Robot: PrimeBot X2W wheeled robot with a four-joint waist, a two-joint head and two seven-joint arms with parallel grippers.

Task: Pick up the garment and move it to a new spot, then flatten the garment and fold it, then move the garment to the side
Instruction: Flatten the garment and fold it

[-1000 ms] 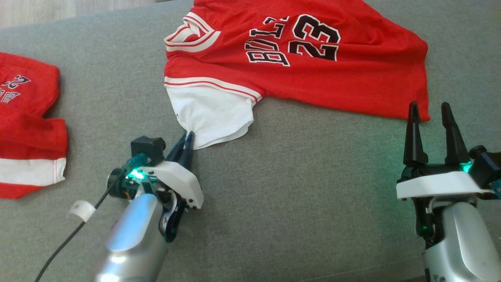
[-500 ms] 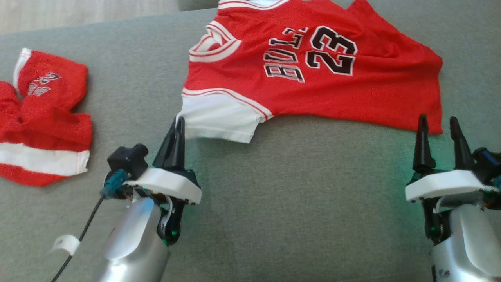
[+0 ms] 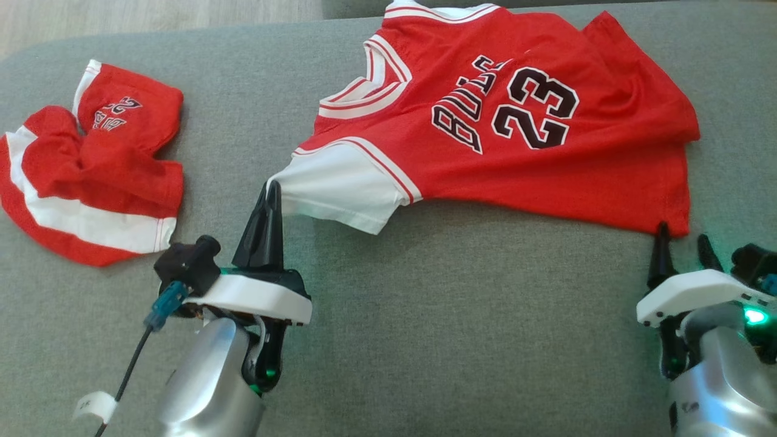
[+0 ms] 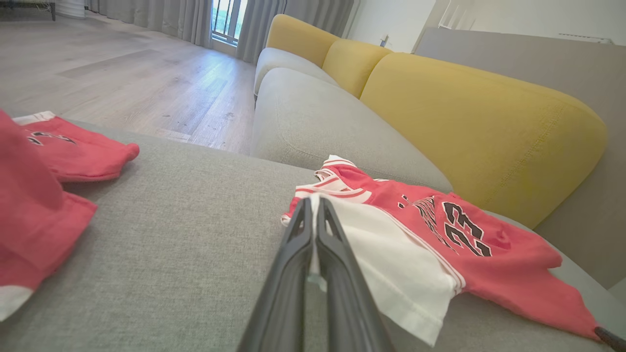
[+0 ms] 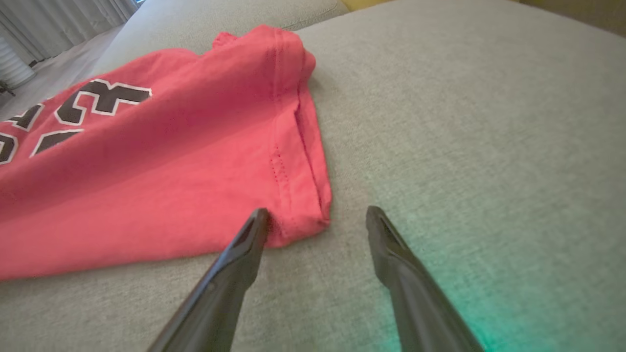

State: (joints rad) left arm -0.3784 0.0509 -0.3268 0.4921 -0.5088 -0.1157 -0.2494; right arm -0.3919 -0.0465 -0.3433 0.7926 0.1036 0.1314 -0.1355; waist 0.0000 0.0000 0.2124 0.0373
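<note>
- plainly, the red jersey [image 3: 546, 164] lies spread on the grey cushion [image 3: 455, 315], number side up.
- left gripper [image 3: 271, 189] is clenched on the corner of the jersey's white sleeve [image 3: 346, 194].
- right gripper [image 3: 681, 233] stands released, fingers either side of the jersey's near hem corner.
- a crumpled second red garment [image 3: 91, 176] lies well left of the jersey.

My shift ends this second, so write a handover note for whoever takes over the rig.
Left gripper: shut on the white sleeve of the jersey.
Right gripper: open, fingertips at the hem corner, not gripping.
The jersey lies on the grey cushion, wrinkled and unfolded; another red garment lies to its left.
Done: sleeve gripped.
Left: grip hem, flatten, fold, move aside.
</note>
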